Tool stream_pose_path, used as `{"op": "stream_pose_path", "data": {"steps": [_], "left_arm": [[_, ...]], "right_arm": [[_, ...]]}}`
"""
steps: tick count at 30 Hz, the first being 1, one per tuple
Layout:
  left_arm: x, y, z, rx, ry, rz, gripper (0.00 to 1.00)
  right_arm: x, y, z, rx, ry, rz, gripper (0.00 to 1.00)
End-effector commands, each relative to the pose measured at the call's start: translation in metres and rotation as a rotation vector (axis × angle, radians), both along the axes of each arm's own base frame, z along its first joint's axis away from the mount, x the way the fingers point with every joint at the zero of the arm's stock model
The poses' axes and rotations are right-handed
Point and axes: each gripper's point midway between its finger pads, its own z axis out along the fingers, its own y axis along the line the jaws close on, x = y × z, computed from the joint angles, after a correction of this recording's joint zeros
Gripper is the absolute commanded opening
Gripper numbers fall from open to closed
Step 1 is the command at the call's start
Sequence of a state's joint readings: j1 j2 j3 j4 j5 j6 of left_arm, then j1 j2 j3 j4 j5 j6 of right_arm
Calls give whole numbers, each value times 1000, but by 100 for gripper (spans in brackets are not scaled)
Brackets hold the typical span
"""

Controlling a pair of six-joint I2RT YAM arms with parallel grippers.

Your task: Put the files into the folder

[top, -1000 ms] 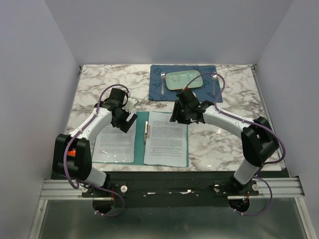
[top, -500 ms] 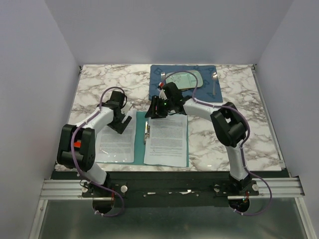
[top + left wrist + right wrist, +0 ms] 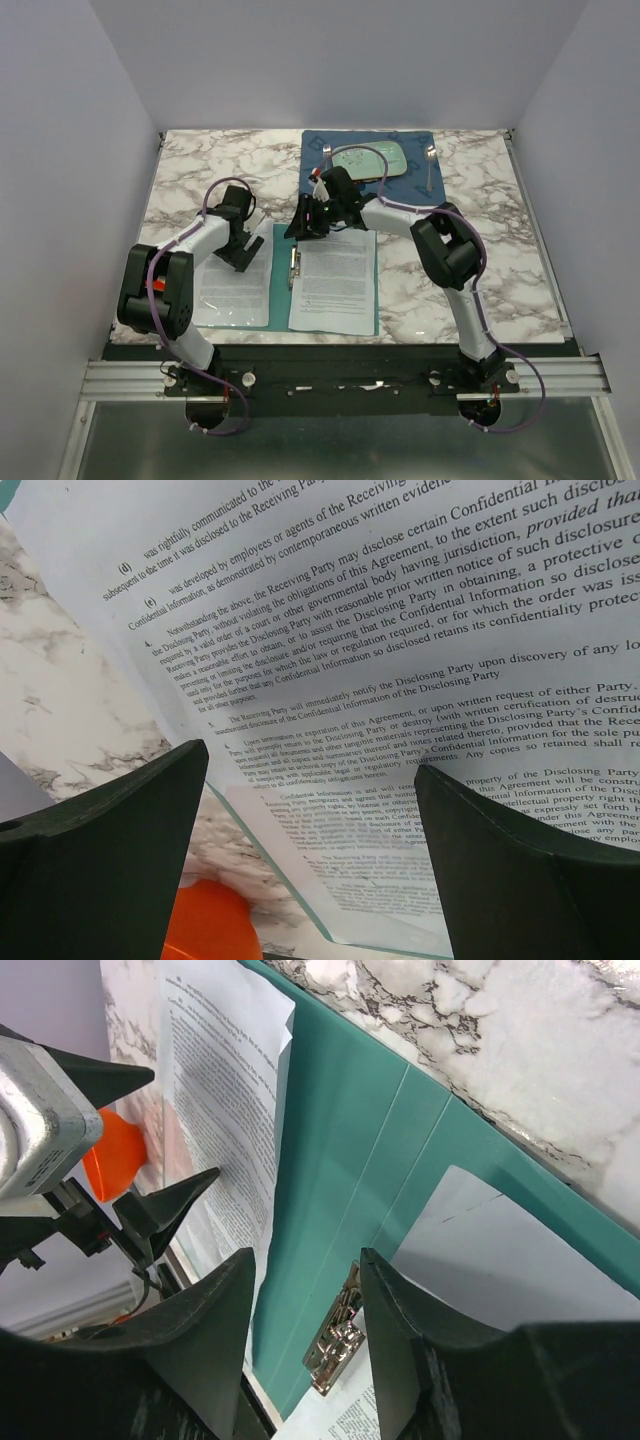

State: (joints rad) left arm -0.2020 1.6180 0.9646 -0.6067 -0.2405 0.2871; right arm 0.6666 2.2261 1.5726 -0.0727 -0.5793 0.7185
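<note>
Top external showed the folder [image 3: 280, 290] lying open with the files [image 3: 335, 280] on both leaves, so closing it seemed all that was left; open marble [image 3: 440, 280] lay to its right. Left wrist showed the left gripper [image 3: 310, 760] spread wide above a printed sheet. Right wrist showed the right gripper [image 3: 305, 1260] parted, holding nothing, over the centre crease [image 3: 380, 1150].

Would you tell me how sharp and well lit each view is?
Top view: even soft light, sharp, though print on the sheets is too small to read. Left wrist view: text on the left sheet crisp, its own fingers dark, without detail. Right wrist view: folder sharp, marble table partly washed out.
</note>
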Motion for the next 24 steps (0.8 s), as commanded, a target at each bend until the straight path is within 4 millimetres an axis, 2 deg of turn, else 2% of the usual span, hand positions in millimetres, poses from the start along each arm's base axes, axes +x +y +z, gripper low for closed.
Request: {"op": "stream_pose_path", "data": {"steps": [1, 19, 24], "left_arm": [[1, 4, -3, 14, -6, 12, 99], [2, 3, -1, 6, -7, 5, 99], [2, 3, -2, 6, -5, 5, 99]], "right_arm": [[-4, 6, -12, 12, 30, 20, 55], [-9, 6, -33, 12, 70, 24, 54], [-9, 8, -31, 35, 66, 20, 54]]}}
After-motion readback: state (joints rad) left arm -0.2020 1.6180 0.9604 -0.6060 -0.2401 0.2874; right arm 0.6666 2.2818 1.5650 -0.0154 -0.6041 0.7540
